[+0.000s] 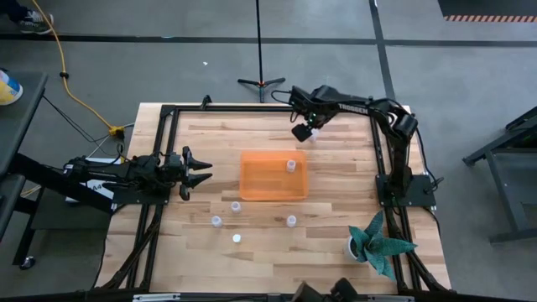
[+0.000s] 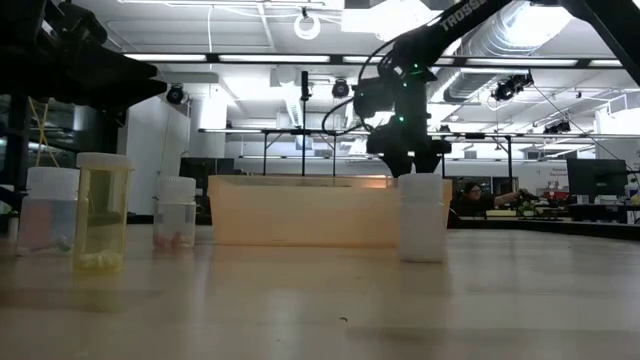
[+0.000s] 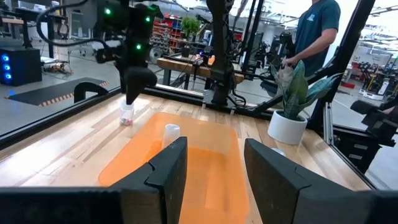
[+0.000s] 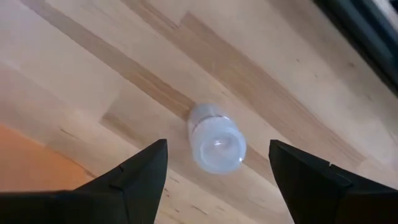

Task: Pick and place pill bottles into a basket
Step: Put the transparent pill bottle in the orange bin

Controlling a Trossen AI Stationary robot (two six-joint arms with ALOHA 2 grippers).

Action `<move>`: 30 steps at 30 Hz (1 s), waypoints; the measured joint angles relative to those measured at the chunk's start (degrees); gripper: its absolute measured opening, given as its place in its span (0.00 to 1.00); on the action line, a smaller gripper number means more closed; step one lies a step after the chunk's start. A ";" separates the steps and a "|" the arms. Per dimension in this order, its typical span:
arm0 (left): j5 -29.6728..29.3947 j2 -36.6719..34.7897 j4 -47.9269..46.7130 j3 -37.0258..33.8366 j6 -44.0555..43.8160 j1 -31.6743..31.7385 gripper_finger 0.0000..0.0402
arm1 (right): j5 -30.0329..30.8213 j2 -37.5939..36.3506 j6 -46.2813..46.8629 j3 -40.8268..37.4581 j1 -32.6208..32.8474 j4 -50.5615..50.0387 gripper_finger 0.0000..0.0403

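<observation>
Beyond the basket (image 1: pixel 273 175), toward its far right corner: right end effector (image 1: pixel 303 131) hanging over the table (image 1: pixel 336 243), fingers spread wide, gripping nothing. Directly beneath it, one pill bottle (image 4: pixel 215 140) standing upright on the wood, just outside the basket. Inside the basket, near that same far right corner, a second bottle (image 1: pixel 291 165), upright. On the near side of the basket, four more bottles on the bare table: one (image 1: pixel 236 205) just beside the wall, another (image 1: pixel 291 221) off the near right corner, two (image 1: pixel 216 221) and (image 1: pixel 237 238) farther out (all upright, as far as visible). Left of the basket, left end effector (image 1: pixel 201 174), part-spread, empty, pointed at the basket.
</observation>
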 joint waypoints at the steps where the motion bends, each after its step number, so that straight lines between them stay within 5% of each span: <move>1: 0.00 0.00 0.00 -0.01 0.00 -0.01 0.49 | -0.01 0.00 0.00 -0.52 0.00 0.12 0.67; 19: 0.00 0.00 0.00 0.00 0.00 -0.01 0.49 | -0.21 0.46 0.00 -2.64 0.00 2.95 0.64; 30: 0.00 0.00 0.00 -0.01 0.00 -0.01 0.49 | -1.39 0.50 0.02 -2.63 0.00 2.37 0.51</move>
